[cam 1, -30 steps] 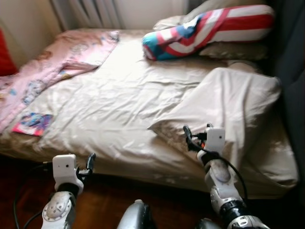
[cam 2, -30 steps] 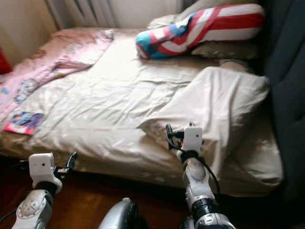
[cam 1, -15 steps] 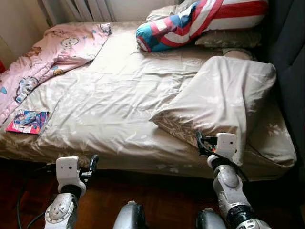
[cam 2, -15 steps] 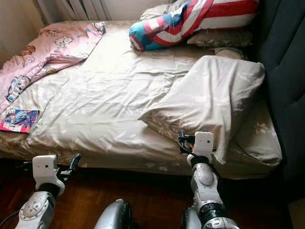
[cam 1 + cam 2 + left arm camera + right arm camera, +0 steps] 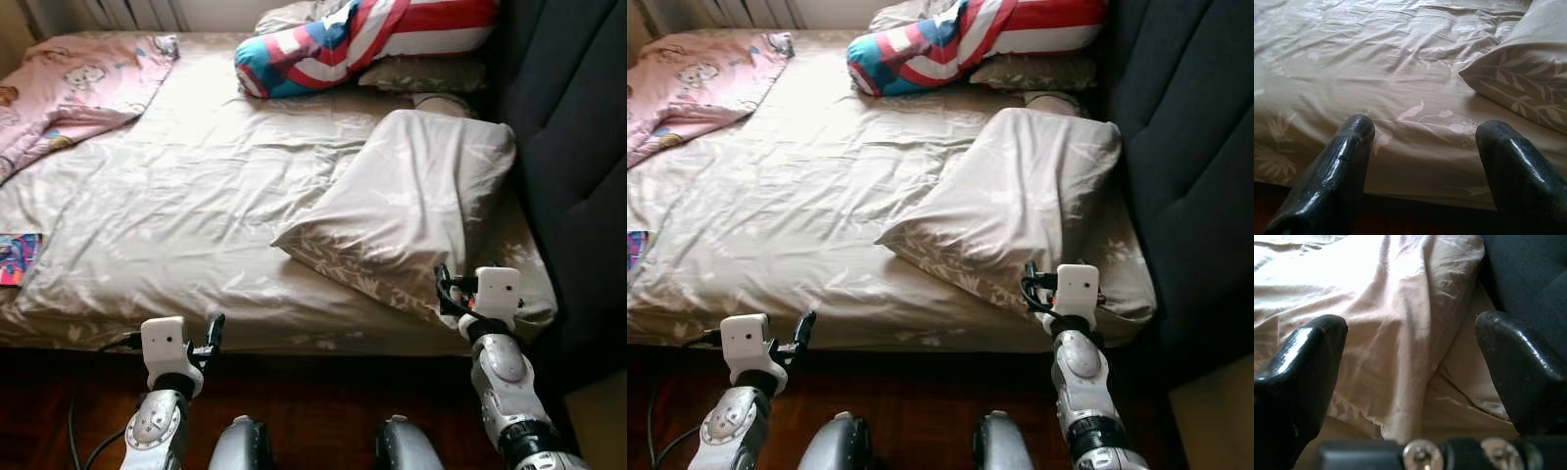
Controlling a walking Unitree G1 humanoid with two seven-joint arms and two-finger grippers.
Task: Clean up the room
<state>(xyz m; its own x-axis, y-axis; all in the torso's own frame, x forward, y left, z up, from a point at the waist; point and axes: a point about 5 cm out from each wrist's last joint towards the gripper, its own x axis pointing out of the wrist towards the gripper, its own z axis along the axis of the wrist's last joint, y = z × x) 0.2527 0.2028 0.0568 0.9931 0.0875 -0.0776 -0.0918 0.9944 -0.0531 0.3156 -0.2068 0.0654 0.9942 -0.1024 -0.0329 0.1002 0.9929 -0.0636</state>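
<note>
a bed [image 5: 196, 235] covered by a beige leaf-print sheet is seen across most of the frame in the head views. a beige pillow [image 5: 411, 211] is laid on the sheet in the right centre of the frame, tilted, with its lower corner near the bed's front edge. a second pillow in red, white and blue stripes [image 5: 362, 39] is placed at the top centre, on top of another beige pillow. a pink printed blanket [image 5: 69, 88] is spread in the upper left corner. a small colourful booklet [image 5: 12, 259] is cut by the left edge of the frame, flat on the sheet. a dark padded headboard [image 5: 573, 147] is seen along the right side. dark wooden floor [image 5: 313, 392] is shown at the bottom.

the left gripper [image 5: 1420, 147] is held at the lower left, in front of the bed's front edge and apart from it; its fingers [image 5: 1347, 147] are spread wide and nothing is between them. the right gripper [image 5: 1410, 367] is held at the lower right, just beside the lower corner of the beige pillow; its fingers [image 5: 1513, 362] are also released, with the pillow fabric seen beyond them, not grasped.
</note>
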